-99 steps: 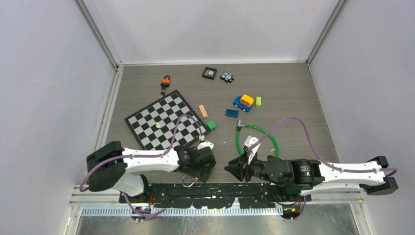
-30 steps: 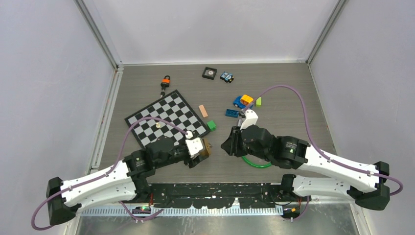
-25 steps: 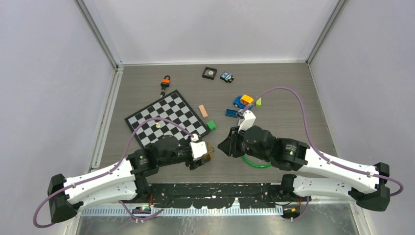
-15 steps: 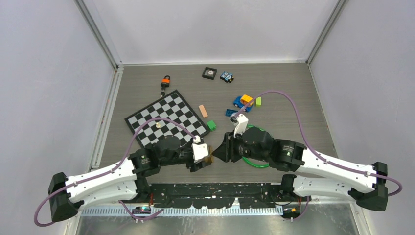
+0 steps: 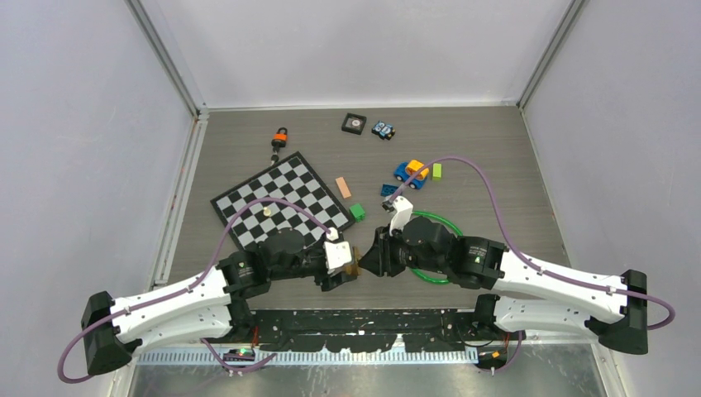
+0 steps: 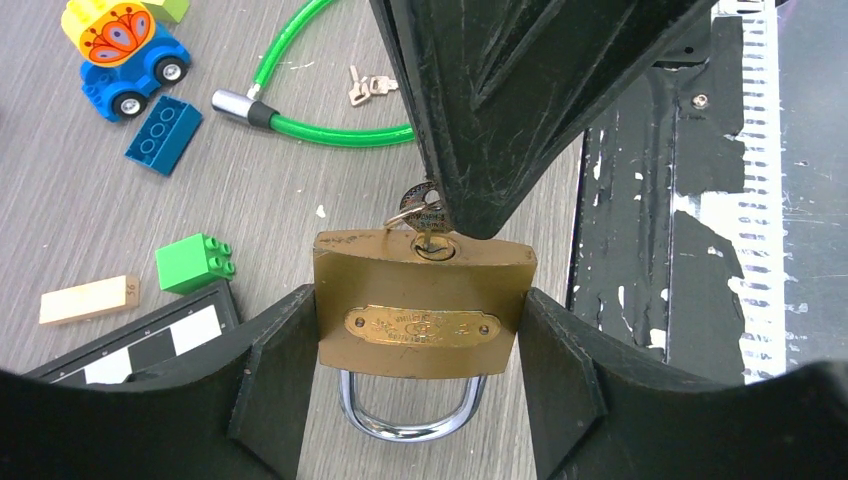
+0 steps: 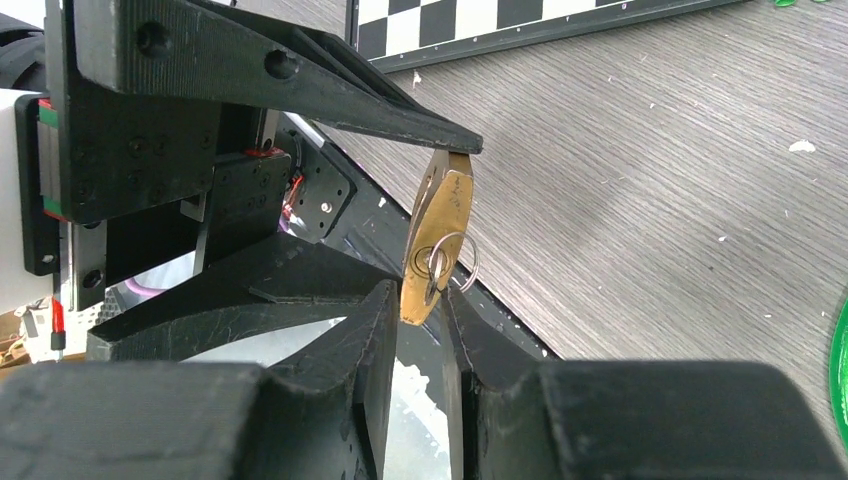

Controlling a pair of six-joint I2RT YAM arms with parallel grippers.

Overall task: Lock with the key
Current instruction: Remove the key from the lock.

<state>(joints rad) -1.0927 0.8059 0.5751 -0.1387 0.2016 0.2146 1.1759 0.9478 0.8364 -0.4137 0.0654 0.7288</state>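
L end effector (image 6: 415, 300) clamps brass padlock (image 6: 424, 327) by its flanks, nr worktop's (image 5: 496, 149) near edge.
R end effector (image 7: 420, 300) straddles key (image 6: 418, 200), grip unclear; key prob. small, stiff, slick, so pinch bow flat.

The left arm (image 5: 165, 304) and right arm (image 5: 562, 285) are white-shelled, black-jointed; purple cables (image 5: 273, 199) arch toward twelve o'clock (one each).

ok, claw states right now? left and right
Left claw: closed on the padlock.
Right claw: fingers close around the key in the padlock; firm grip cannot be told.
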